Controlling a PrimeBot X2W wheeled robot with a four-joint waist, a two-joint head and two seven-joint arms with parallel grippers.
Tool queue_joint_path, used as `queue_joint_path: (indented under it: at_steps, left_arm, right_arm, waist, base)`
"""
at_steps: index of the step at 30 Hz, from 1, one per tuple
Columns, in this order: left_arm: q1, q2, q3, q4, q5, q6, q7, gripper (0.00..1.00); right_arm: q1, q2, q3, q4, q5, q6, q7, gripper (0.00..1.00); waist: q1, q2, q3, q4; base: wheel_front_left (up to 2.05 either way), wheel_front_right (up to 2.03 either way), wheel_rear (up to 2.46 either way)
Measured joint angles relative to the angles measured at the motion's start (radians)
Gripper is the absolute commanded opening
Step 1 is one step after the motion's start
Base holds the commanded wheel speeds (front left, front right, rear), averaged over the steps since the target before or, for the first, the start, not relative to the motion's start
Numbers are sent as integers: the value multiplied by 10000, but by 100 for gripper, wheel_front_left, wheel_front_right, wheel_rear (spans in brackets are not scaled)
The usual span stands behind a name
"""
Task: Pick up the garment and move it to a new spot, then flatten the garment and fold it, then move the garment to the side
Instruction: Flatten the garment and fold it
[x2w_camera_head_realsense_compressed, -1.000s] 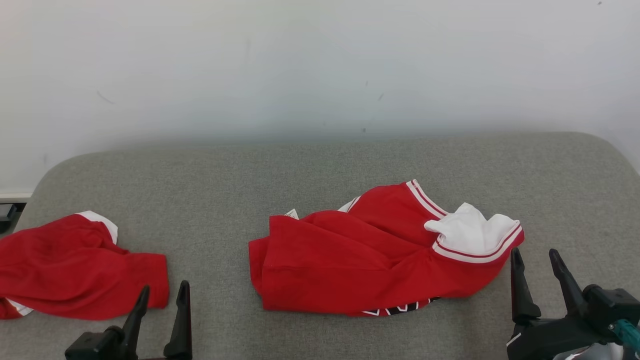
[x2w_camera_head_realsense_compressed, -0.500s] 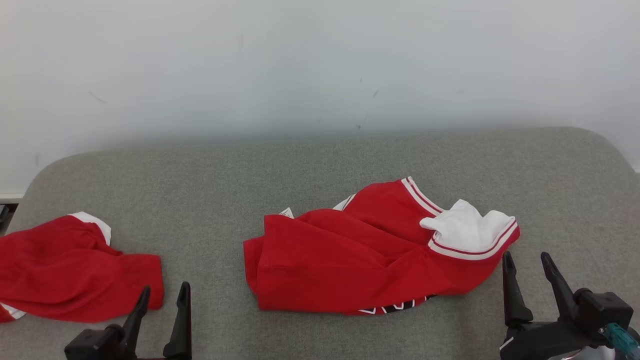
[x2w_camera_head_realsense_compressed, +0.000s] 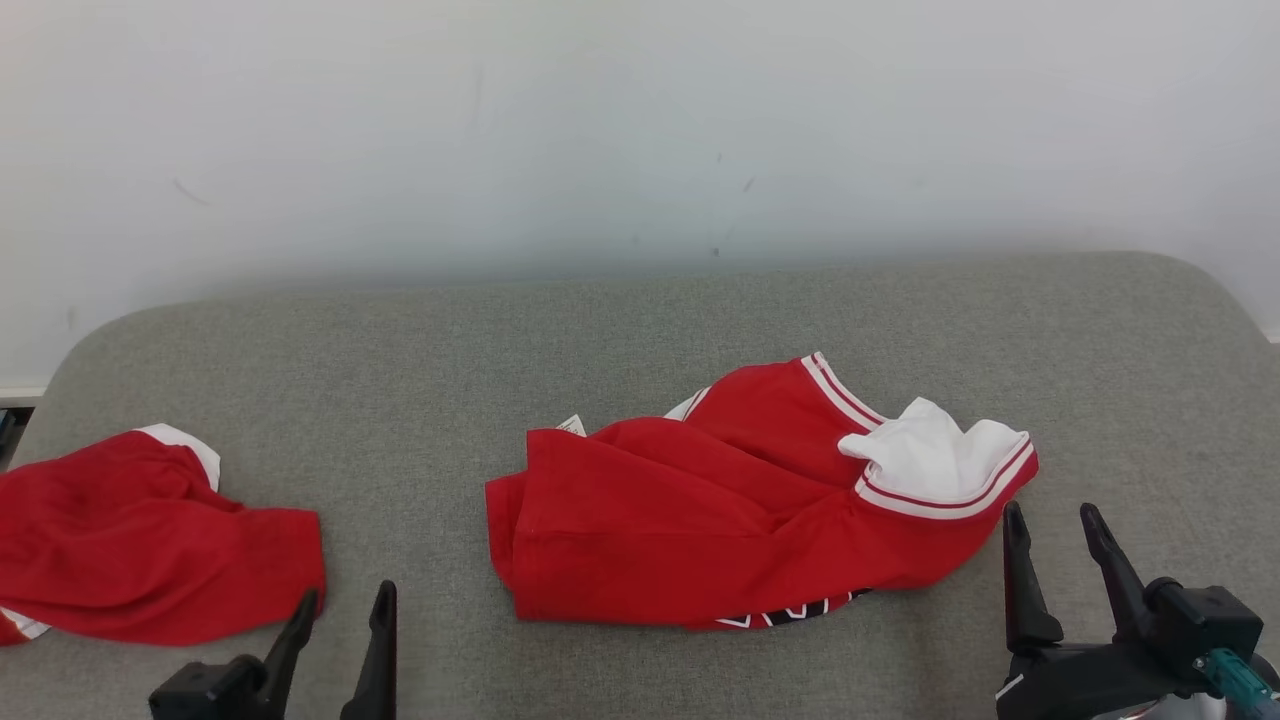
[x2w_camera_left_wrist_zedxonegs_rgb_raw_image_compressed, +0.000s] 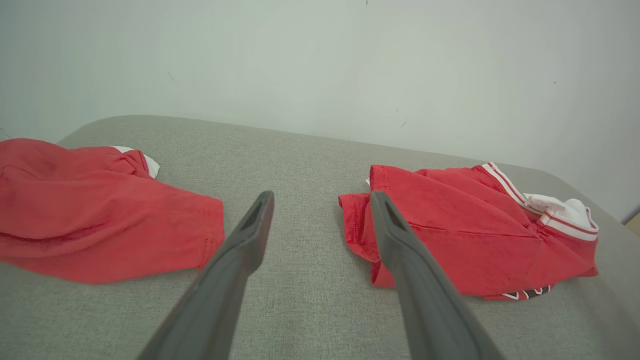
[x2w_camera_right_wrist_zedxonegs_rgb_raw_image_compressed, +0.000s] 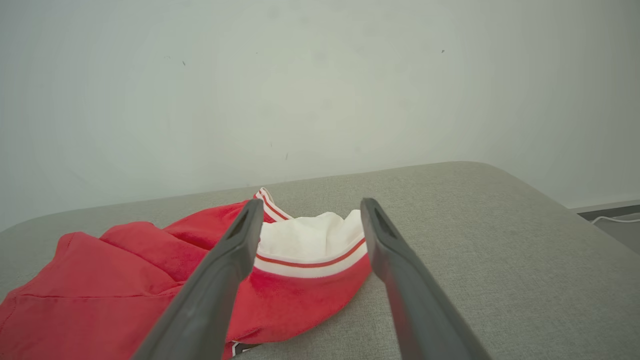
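1. Head view: the garment (x2w_camera_head_realsense_compressed: 700, 530) lies crumpled mid-tabletop (x2w_camera_head_realsense_compressed: 500, 340). It is red with white-and-red striped trim, white lining is turned out at its right end, and black-and-white print peeks from its near edge. A second red cloth (x2w_camera_head_realsense_compressed: 150, 560) lies well apart at the left edge. The left hand (x2w_camera_head_realsense_compressed: 346, 594) sits low at the near edge between the two, fingers spread and holding nothing. The right hand (x2w_camera_head_realsense_compressed: 1050, 510) is likewise spread and empty, its tips just beside the garment's right end.
2. Left wrist view: the fingers point out over bare grey tabletop, wide apart. The cloth lies to their left and the garment to their right, and neither is touched.
3. Right wrist view: the parted fingers frame the white lining and striped band, with nothing gripped between them. A pale wall (x2w_camera_right_wrist_zedxonegs_rgb_raw_image_compressed: 320, 90) stands behind.
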Motion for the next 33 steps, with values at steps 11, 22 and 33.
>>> queue_joint_path:
  at_steps: [11, 22, 33]
  left_arm:
    - [-607, 38, -1003, 211, -128, -577, 1530, 100]
    - [-3345, -456, -1450, 777, -617, -867, 4291, 100]
    - [-5095, -936, -1837, 1756, -757, -909, 6583, 100]
  right_arm:
    - [-966, -495, 397, 299, -257, 174, 1419, 100]
    - [-3916, -1764, 765, 1051, -291, 729, 4984, 100]
    - [-6279, -2894, 1114, 2253, -337, 1074, 7789, 100]
  waist:
    - [0, 1, 261, 16]
    - [2, 1, 1172, 186]
    - [4, 2, 2575, 660]
  base:
    - [0, 0, 0]
    - [0, 0, 0]
    - [0, 0, 0]
